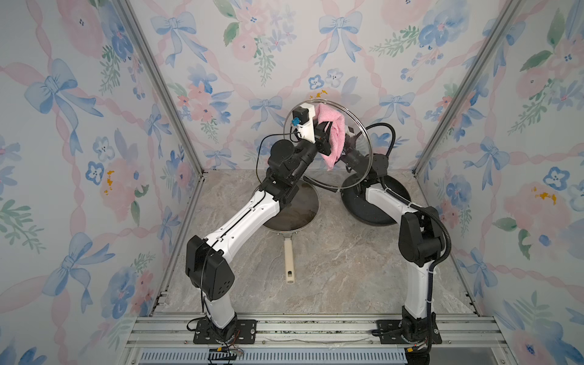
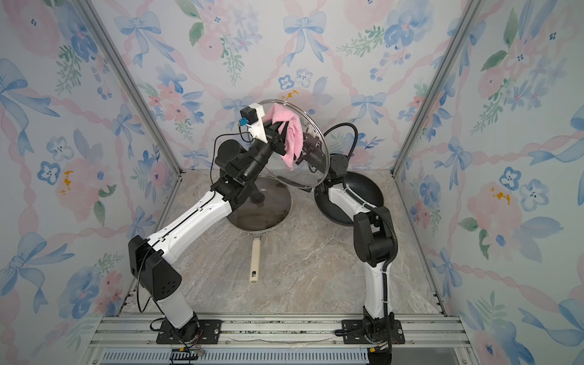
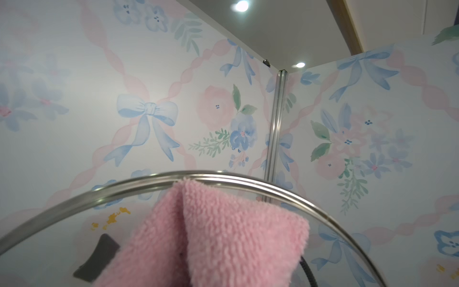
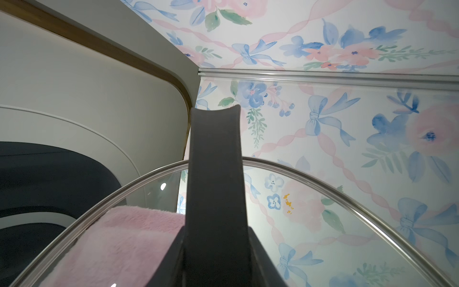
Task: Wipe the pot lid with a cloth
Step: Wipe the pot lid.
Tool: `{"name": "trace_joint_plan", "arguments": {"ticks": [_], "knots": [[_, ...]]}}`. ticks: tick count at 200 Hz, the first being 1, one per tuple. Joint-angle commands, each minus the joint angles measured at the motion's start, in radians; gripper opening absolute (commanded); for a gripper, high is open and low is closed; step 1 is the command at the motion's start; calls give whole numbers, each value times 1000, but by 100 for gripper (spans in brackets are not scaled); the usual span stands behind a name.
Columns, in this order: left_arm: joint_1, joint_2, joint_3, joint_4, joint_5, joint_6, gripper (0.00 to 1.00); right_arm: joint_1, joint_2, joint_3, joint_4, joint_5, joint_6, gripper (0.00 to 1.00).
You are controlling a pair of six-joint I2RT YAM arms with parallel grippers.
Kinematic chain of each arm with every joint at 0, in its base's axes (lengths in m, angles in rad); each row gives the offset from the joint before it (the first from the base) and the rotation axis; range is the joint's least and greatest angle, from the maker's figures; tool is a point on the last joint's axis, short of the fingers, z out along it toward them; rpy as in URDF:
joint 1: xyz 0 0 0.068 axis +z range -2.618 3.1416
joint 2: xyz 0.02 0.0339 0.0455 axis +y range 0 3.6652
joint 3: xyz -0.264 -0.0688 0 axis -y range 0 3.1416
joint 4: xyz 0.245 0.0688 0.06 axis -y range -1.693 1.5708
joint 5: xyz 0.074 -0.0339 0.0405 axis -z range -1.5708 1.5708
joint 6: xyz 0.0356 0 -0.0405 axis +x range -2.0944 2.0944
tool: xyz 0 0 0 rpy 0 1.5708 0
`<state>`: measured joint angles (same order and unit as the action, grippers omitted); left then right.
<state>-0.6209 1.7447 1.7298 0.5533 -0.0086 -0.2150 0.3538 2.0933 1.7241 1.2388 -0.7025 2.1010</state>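
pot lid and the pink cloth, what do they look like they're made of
The pot lid: clear glass, probably tempered; the wallpaper shows straight through it. Its rim looks like polished metal, likely stainless steel, with bright highlights. The cloth: soft pink looped pile, terry or microfibre; which fibre, I cannot tell.

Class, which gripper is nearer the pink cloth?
Left. The left gripper clamps the fuzzy pink cloth against the round glass pot lid; the right gripper holds that lid from the other side.
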Motion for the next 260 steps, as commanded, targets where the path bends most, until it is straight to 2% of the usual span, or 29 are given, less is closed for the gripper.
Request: {"name": "trace_joint_plan", "arguments": {"ticks": [1,38,59,78,98,118,149,179,224,243,260], "knots": [[91,-22,-129,-7,-162,-47,0,8,-70,41,156,12,31,1],[163,-97,-352,-5,-272,-96,0,-7,-66,52,162,9,48,1],[152,-123,-377,-3,-233,-127,0,-11,-45,77,164,9,67,1],[76,-117,-317,-1,-199,-87,0,-9,-21,106,165,9,86,1],[-48,-83,-199,0,-135,-10,0,-7,0,128,165,9,100,1],[-154,-36,-112,26,-57,8,0,-3,15,144,165,11,108,1],[-224,25,-59,55,-7,8,0,-2,13,149,165,9,111,1],[-193,22,-133,56,-119,33,0,-7,-14,127,165,-1,102,1],[1,-39,-384,63,-300,-67,0,-20,-54,93,165,-5,73,1],[32,-61,-435,63,-316,-81,0,-24,-62,88,165,-9,72,1],[19,-63,-416,63,-255,-93,0,-25,-58,89,165,-9,75,1]]}}
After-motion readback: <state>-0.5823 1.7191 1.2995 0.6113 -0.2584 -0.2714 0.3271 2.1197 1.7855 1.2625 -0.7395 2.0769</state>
